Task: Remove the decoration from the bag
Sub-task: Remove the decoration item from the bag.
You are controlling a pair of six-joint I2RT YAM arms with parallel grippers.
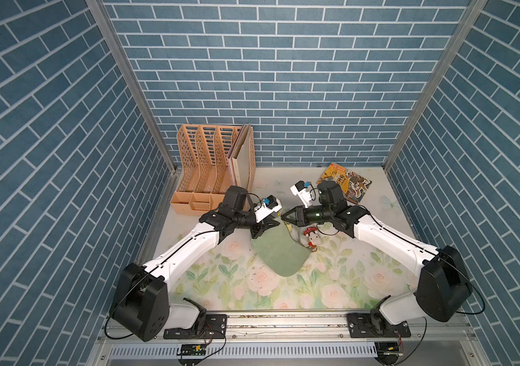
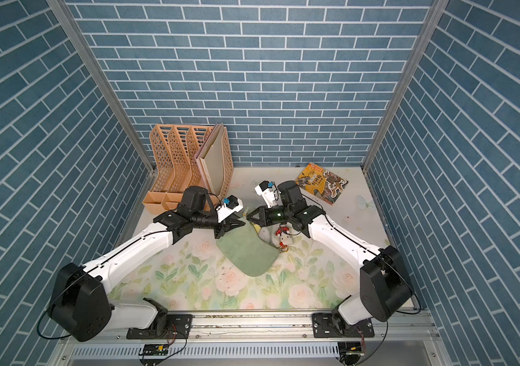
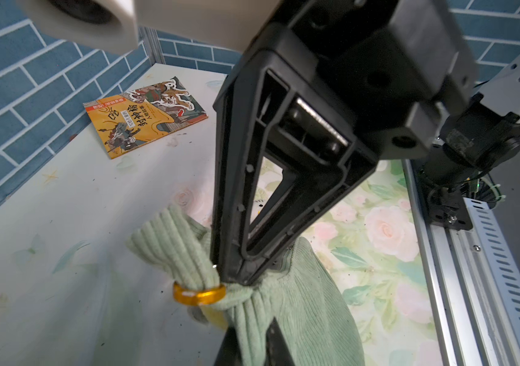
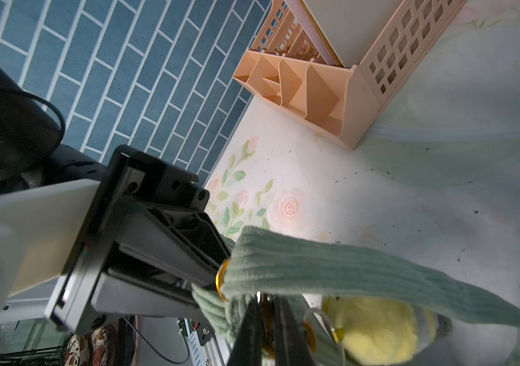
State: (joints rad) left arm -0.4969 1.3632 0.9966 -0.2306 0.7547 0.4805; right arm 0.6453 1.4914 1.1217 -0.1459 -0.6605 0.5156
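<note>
Together, in both top views, we see our two arms meeting over the far end of the bag (image 1: 279, 250), which hangs from our grippers over the floral table (image 1: 331, 294). Our left gripper (image 1: 277, 223) and right gripper (image 1: 284, 216) nearly touch there, jaws drawn narrow at the bag's gathered corner. The decoration (image 1: 311, 236), a small white and red cat charm, lies on the table just beside the bag's edge, under our right arm; whether its clasp is still hooked to the bag we cannot tell from here. A peach file rack (image 1: 211, 171) and a booklet (image 1: 344, 182) stand well apart from the work.

From the left wrist, our own fingers show only as dark tips at the frame's edge, pinched on the ribbed green fabric. The right gripper (image 3: 236, 279) presses in just above a gold ring (image 3: 199, 294) that cinches the corner. The cat charm is out of this view.

From the right wrist, the left gripper (image 4: 225, 269) is closed on the fabric at the ring, and our own tips are shut on something gold beneath it, most likely clasp hardware, though it is too blurred to name. A yellow plush ball (image 4: 376, 329) hangs beside it.

We judge that we are holding the corner steady while working the hardware. Next we need a firm hold on the bag and a careful pull or twist that frees the clasp without dragging the soft fabric.
</note>
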